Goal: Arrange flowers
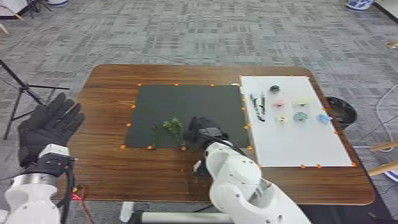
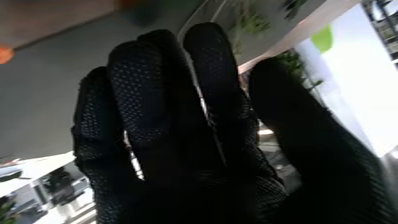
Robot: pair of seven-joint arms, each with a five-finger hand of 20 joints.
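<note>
In the head view, my right hand (image 1: pixel 206 131) is over the lower right part of the black mat (image 1: pixel 182 102), beside a leafy green stem (image 1: pixel 173 130). A thinner green stem (image 1: pixel 154 136) lies left of that one. My left hand (image 1: pixel 51 125) stands off the table's left side, fingers straight. On the white sheet (image 1: pixel 306 145) are a pink flower (image 1: pixel 279 103), a pale yellow flower (image 1: pixel 301 101) and blue flowers (image 1: pixel 300 117). In the right wrist view, my right hand (image 2: pixel 169 120) has straight fingers, with greenery (image 2: pixel 291 62) partly hidden behind the thumb; contact is unclear.
Long dark-and-white pieces (image 1: pixel 258 107) and a small dark round item (image 1: pixel 274 88) lie on the white sheet. Orange markers edge the mat and sheet. A black bin (image 1: pixel 341 111) stands off the table's right edge, a tripod (image 1: pixel 25 86) off its left.
</note>
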